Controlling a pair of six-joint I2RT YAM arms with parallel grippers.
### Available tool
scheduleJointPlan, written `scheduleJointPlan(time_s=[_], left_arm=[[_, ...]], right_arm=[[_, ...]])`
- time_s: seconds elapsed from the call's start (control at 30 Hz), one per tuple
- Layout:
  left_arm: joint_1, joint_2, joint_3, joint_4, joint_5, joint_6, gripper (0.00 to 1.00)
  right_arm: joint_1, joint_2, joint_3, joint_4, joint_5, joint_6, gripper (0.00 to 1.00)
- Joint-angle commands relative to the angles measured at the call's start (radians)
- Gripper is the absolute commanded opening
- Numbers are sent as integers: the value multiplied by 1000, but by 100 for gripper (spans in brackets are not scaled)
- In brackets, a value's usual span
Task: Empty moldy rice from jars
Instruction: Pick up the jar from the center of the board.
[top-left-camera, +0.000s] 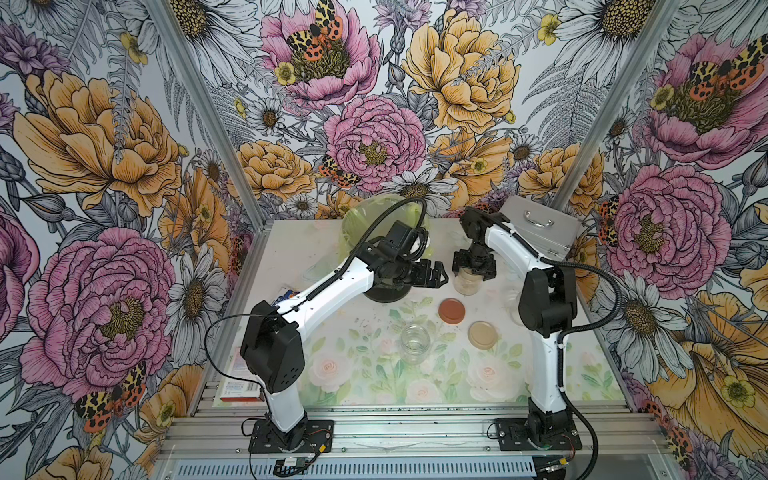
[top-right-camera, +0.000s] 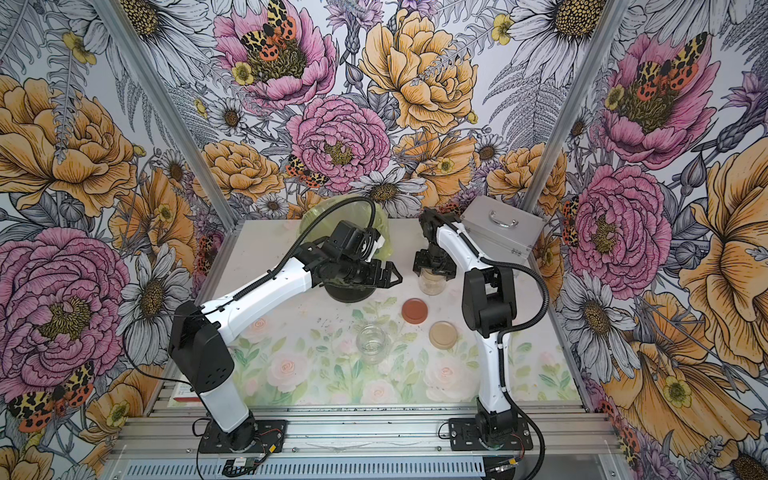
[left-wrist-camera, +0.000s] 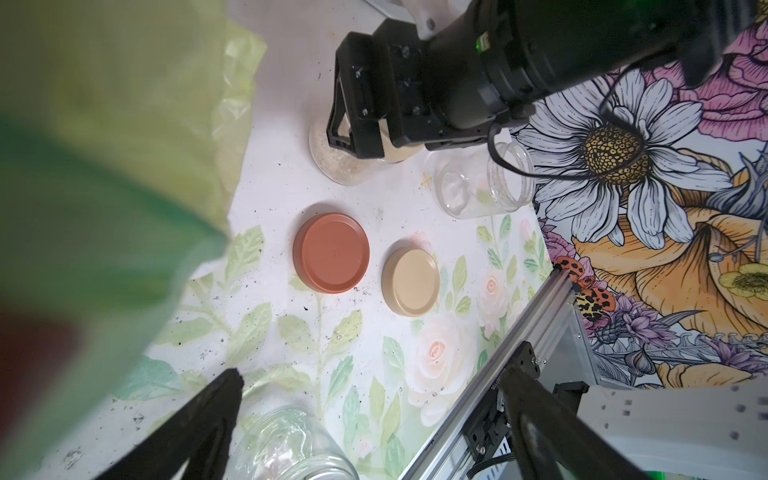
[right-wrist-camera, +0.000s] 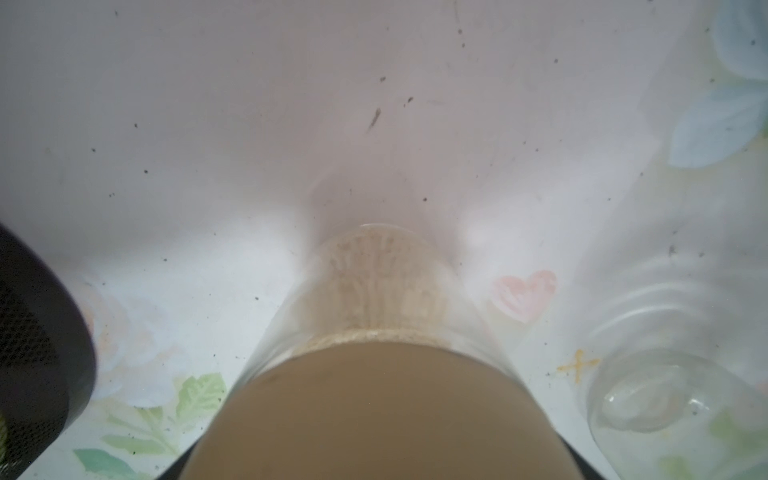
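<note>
A clear jar (top-left-camera: 467, 283) (top-right-camera: 432, 286) with moldy rice (left-wrist-camera: 343, 164) (right-wrist-camera: 374, 291) inside stands upright at the back, right of the bin. It wears a beige lid (right-wrist-camera: 374, 415). My right gripper (top-left-camera: 473, 270) (top-right-camera: 434, 268) (left-wrist-camera: 374, 145) comes down from above, shut on that lid. An empty open jar (top-left-camera: 415, 343) (top-right-camera: 372, 343) (left-wrist-camera: 291, 444) stands mid-table. Another empty jar (left-wrist-camera: 486, 183) (right-wrist-camera: 648, 395) stands beside the right arm. My left gripper (top-left-camera: 436, 272) (top-right-camera: 388, 274) (left-wrist-camera: 376, 370) hovers open in front of the bin, holding nothing.
A reddish-brown lid (top-left-camera: 453, 311) (left-wrist-camera: 331, 252) and a loose beige lid (top-left-camera: 484, 334) (left-wrist-camera: 411, 282) lie flat between the jars. The dark bin with a yellow-green bag (top-left-camera: 361, 216) (top-right-camera: 316, 216) stands at the back. A metal case (top-left-camera: 540, 226) sits back right.
</note>
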Motion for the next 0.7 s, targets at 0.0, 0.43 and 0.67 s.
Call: scheduleJointPlan(time_s=[0.0, 0.43, 0.67], left_arm=[[16, -51, 26, 22, -4, 44, 99], [-20, -236, -214, 251, -8, 274, 99], [-65, -301, -349, 380, -35, 355, 99]], right_arm=[[-6, -120, 10, -35, -39, -24, 26], [20, -260, 11, -162, -157, -13, 23], [74, -327, 36, -243, -191, 6, 23]])
